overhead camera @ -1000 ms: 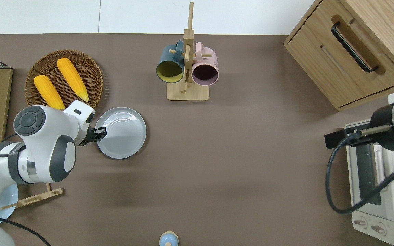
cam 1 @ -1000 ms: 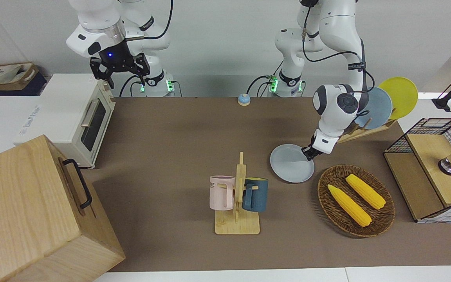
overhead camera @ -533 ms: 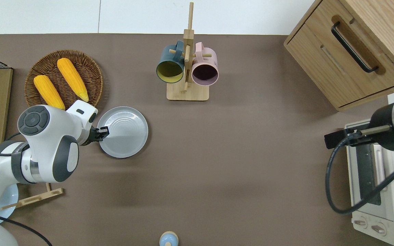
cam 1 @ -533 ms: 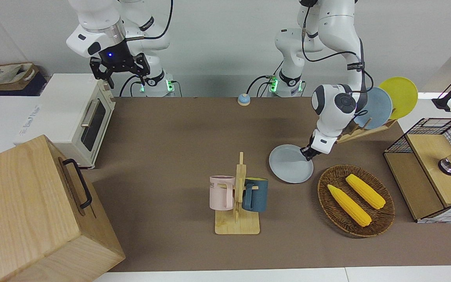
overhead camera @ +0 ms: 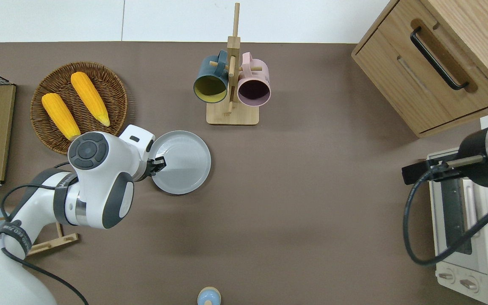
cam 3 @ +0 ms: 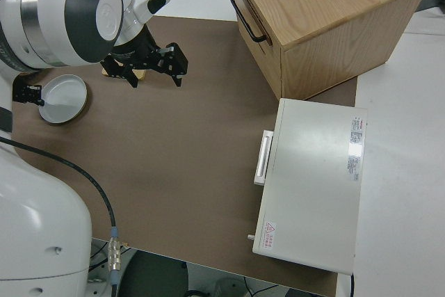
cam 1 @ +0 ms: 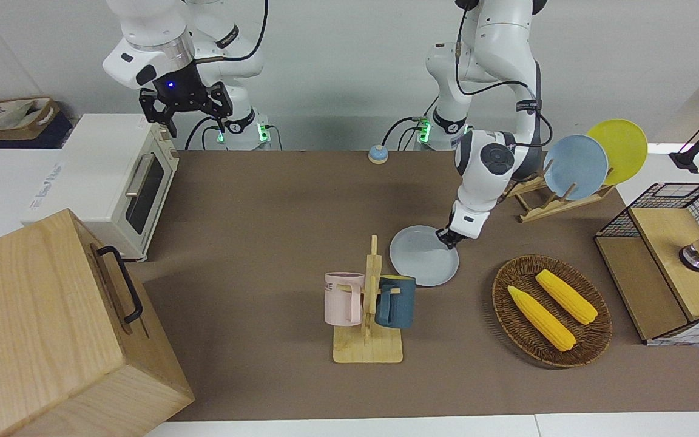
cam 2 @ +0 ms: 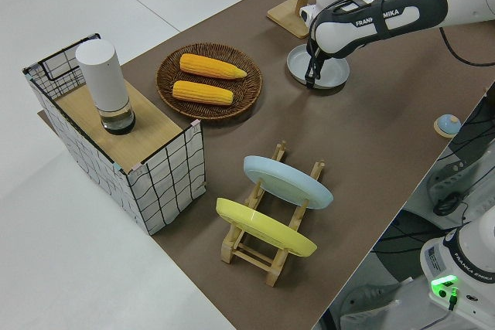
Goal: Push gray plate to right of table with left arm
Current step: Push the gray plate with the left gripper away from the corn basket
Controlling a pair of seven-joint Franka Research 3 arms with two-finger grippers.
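Note:
The gray plate point(cam 1: 422, 264) point(overhead camera: 182, 167) lies flat on the brown table point(cam 1: 264, 200) point(overhead camera: 311, 190), just nearer to the robots than the mug rack. It also shows in the left side view point(cam 2: 325, 67) and the right side view point(cam 3: 62, 102). My left gripper point(cam 1: 446, 238) point(overhead camera: 159, 164) point(cam 2: 311, 79) is shut and low, with its tips against the plate's rim on the side toward the left arm's end of the table. My right gripper point(cam 1: 185, 112) point(cam 3: 149, 67) is open and parked.
A wooden rack point(cam 1: 369, 303) point(overhead camera: 231, 84) holds a pink and a dark blue mug. A wicker basket point(cam 1: 507, 315) point(overhead camera: 112, 89) holds two corn cobs. A dish rack point(cam 1: 543, 206) holds a sky-blue and a yellow plate. A bell point(cam 1: 377, 154), toaster oven point(cam 1: 113, 182), wooden cabinet point(cam 1: 52, 328) and wire crate point(cam 1: 671, 261) line the edges.
My left gripper has slid toward the right arm's end of the table and pushed the gray plate with it, from beside the basket to near the mug rack. The right arm has not moved.

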